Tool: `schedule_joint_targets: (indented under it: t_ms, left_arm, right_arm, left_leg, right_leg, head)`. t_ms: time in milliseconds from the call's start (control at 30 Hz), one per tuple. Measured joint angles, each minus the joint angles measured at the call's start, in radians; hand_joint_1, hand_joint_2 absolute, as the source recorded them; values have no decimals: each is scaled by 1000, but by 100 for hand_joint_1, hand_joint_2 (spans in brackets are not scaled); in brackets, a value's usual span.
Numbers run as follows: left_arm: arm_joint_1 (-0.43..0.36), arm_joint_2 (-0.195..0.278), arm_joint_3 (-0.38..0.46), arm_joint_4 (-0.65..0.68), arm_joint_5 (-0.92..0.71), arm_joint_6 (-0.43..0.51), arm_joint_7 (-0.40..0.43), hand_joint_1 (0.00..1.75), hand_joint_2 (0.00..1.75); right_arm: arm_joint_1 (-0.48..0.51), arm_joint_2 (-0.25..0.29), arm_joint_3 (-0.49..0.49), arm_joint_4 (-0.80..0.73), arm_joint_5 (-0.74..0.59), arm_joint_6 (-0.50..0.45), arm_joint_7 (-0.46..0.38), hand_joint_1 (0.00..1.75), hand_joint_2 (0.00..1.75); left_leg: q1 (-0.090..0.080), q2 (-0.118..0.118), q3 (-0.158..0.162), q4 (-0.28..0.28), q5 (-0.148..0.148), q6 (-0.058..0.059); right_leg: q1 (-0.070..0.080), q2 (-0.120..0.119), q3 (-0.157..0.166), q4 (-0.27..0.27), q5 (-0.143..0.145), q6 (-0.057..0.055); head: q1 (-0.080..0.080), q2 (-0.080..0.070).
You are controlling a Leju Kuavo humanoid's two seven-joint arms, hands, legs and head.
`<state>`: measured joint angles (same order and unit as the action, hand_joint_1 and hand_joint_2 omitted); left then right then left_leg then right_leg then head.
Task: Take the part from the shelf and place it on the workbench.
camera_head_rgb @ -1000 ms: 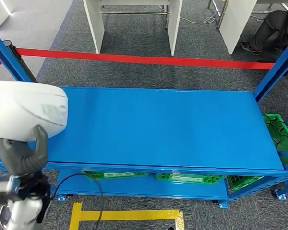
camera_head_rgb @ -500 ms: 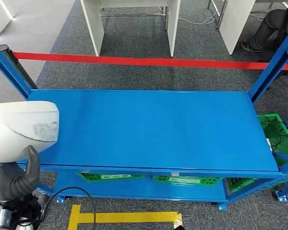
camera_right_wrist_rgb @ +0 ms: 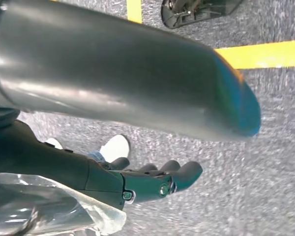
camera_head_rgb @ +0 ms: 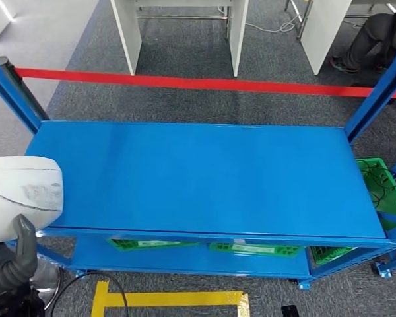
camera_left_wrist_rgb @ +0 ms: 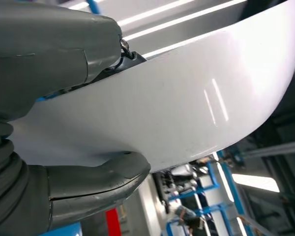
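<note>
Workbench (camera_head_rgb: 211, 178) top runs wide and blue ahead of you, its near edge level across the head view and its whole surface bare from the left post to the right post. Your left hand (camera_head_rgb: 9, 267) grasps the white part (camera_head_rgb: 22, 198), which sits low at the left, just off the bench's left near corner; in the left wrist view the thumb (camera_left_wrist_rgb: 98, 184) and fingers (camera_left_wrist_rgb: 57, 46) clamp the part's curved shell (camera_left_wrist_rgb: 183, 98) from both sides. Your right hand (camera_right_wrist_rgb: 153, 179) hangs over grey carpet, fingers loosely curled and released, holding nothing. Green crates (camera_head_rgb: 255, 247) sit on the lower shelf; another green crate (camera_head_rgb: 383, 185) at the right holds dark cables. Red tape (camera_head_rgb: 211, 84) crosses the floor beyond.
</note>
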<state>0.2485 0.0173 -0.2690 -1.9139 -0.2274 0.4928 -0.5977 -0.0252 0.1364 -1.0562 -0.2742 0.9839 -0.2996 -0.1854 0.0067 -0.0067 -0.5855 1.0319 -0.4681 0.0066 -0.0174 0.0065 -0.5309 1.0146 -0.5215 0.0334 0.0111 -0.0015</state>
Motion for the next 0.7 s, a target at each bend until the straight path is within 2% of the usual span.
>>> schedule_joint_targets:
  t_ms: [67,100,167,200,233,267,300,333,400,433,467,533,567,600,667,700]
  left_arm:
    - [6,-9,7,-4,11,3,11,175,175]
    - [7,-14,10,-6,15,3,15,175,175]
    - [9,-22,15,-8,19,4,19,175,175]
    - [10,-25,16,-8,20,4,20,175,175]
    - [11,-27,18,-8,21,4,20,175,175]
    - [12,-29,19,-8,21,4,21,175,175]
    - [12,-31,20,-8,21,4,21,175,175]
    - [13,-32,21,-8,22,4,21,175,175]
    - [13,-34,22,-8,22,4,22,175,175]
    - [13,-35,22,-9,21,4,22,175,175]
    - [14,-35,23,-10,21,4,23,175,175]
    - [15,-36,25,-12,18,5,24,175,175]
    - [17,-36,27,-13,16,6,26,175,175]
    - [18,-36,30,-15,12,7,27,175,175]
    - [20,-38,35,-16,8,9,32,175,175]
    - [21,-38,37,-17,5,10,34,175,175]
  right_arm:
    - [0,-2,-30,-11,-12,0,1,0,0]
    - [0,-2,-42,-15,-18,1,2,0,0]
    - [1,-3,-63,-22,-24,1,3,0,0]
    - [1,-4,-71,-24,-25,2,4,0,0]
    - [1,-4,-77,-26,-26,2,4,0,0]
    - [2,-4,-83,-27,-27,3,4,0,0]
    - [2,-4,-87,-29,-27,3,4,0,0]
    - [1,-5,-90,-30,-28,4,5,0,0]
    - [-4,-6,-94,-35,-29,4,4,0,0]
    - [-6,-6,-97,-37,-30,4,4,0,0]
    - [-8,-6,-100,-38,-36,4,5,0,0]
    - [-9,-3,-116,-40,-60,3,12,0,0]
    - [-10,0,-130,-42,-76,-1,18,0,0]
    - [-12,4,-144,-45,-88,-6,26,0,0]
    - [-13,13,-163,-49,-94,-15,40,0,0]
    - [-12,18,-167,-50,-87,-17,46,0,0]
  left_leg:
    - [3,2,-1,-7,6,10]
    - [4,4,-2,-11,9,17]
    - [2,6,-8,-12,15,27]
    - [0,6,-13,-12,17,29]
    - [-2,7,-16,-11,21,31]
    - [-4,7,-20,-11,24,32]
    - [-5,7,-22,-11,27,32]
    - [-6,6,-24,-11,30,30]
    - [-9,6,-29,-10,38,23]
    - [-10,7,-31,-10,43,17]
    - [-10,7,-32,-10,48,11]
    - [-10,6,-36,-9,54,-1]
    - [-10,5,-41,0,40,-7]
    - [-8,4,-50,26,8,-14]
    - [-3,4,-75,130,-90,-26]
    - [0,4,-85,191,-128,-31]
  right_leg:
    - [-1,-1,-9,17,-23,8]
    - [-1,-1,-24,51,-51,11]
    - [-1,-2,-74,175,-123,15]
    - [-1,-2,-98,235,-147,16]
    - [-1,-2,-109,270,-154,17]
    - [-1,-2,-101,265,-141,15]
    - [-1,-2,-75,223,-113,13]
    - [0,-2,-34,154,-80,9]
    - [4,-2,41,25,-43,1]
    - [6,-2,57,-10,-37,-2]
    - [8,-2,60,-23,-37,-3]
    - [6,-4,47,-27,-25,-10]
    - [4,-6,44,-29,-17,-16]
    - [1,-9,38,-32,-7,-23]
    - [0,-13,24,-31,11,-31]
    - [0,-14,13,-29,19,-32]
  head:
    - [1,0]
    - [2,0]
    - [5,0]
    - [5,0]
    - [5,0]
    - [5,0]
    - [5,0]
    - [5,0]
    - [4,0]
    - [5,0]
    - [4,0]
    - [4,0]
    - [3,0]
    - [0,0]
    - [-5,0]
    - [-7,0]
